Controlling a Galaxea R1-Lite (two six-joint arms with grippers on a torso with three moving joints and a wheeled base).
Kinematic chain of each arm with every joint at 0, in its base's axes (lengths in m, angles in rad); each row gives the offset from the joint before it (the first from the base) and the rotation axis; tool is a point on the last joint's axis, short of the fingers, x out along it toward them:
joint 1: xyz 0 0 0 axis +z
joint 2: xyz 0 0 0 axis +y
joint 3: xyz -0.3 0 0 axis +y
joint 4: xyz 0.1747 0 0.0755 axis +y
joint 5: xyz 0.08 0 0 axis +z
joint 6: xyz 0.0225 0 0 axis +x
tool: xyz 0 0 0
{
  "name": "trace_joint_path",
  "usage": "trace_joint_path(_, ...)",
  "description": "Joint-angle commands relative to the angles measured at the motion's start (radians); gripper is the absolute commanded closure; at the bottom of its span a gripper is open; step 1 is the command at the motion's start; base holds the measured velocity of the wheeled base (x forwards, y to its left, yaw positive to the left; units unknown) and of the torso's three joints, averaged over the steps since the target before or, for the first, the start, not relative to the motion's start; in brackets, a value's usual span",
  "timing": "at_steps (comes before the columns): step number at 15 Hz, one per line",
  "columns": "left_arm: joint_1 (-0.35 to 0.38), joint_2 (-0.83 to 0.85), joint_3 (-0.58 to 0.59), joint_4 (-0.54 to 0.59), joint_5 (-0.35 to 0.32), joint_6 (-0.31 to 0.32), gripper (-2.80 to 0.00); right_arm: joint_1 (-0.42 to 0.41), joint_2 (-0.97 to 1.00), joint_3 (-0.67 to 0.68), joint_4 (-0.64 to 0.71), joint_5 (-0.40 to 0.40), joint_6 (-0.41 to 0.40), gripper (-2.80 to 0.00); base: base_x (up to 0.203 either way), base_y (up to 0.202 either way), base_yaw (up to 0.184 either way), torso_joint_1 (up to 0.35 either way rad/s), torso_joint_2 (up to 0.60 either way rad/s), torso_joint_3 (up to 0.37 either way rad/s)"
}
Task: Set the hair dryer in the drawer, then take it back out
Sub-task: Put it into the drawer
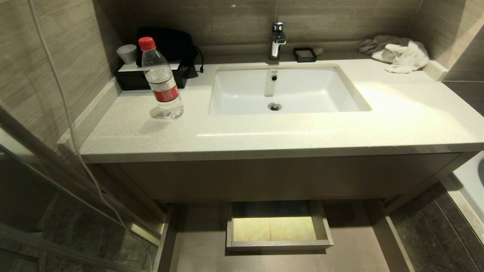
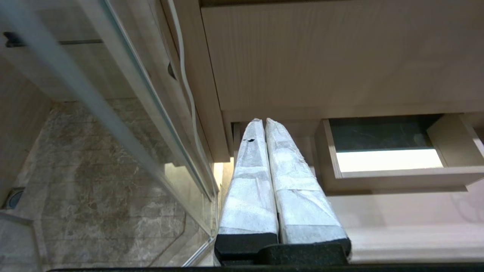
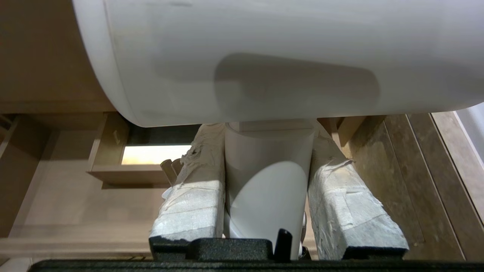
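Right tool (image 3: 266, 181): we note it clamped partway on the hair dryer (image 3: 264, 56) handle. Left tool (image 2: 264, 124): closed, empty. Drawer (image 1: 279, 245) open below the table (image 1: 397, 124) (water bottle (image 1: 162, 81) on top).

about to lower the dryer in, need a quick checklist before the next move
1. Drawer pulled open: ok.
2. Drawer inside free of other things: ok, as far as the head view shows.
3. Hair dryer handle clamped in the right gripper: ok.
4. Cord clear of the drawer edge: cannot tell, though a cord runs down the left by the glass.
5. Left gripper shut, holding nothing, beside the drawer: ok.
6. Barrel lined up over the opening: cannot tell.
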Motion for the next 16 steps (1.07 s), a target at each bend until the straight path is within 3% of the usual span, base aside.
trace_joint_path(1,0.000,0.000,0.000,0.000,0.000,0.000,0.00,0.000,0.001,0.001,0.000,0.000,0.000,0.00,0.000,0.000,0.000,-0.359,0.14,-0.206)
trace_joint_path(5,0.000,0.000,0.000,0.000,0.000,0.000,0.00,0.000,0.001,0.002,0.000,0.000,-0.001,0.00,0.000,0.000,0.000,-0.291,0.10,-0.194)
trace_joint_path(10,0.000,0.000,0.000,0.000,0.000,0.000,0.00,0.000,0.001,0.002,0.000,0.000,0.002,0.00,0.000,0.000,0.000,-0.037,0.02,-0.016)
trace_joint_path(16,0.000,0.000,0.000,0.000,0.000,0.000,0.00,0.000,0.002,0.001,0.000,0.000,0.002,0.00,0.000,0.000,0.000,-0.185,0.46,0.268)
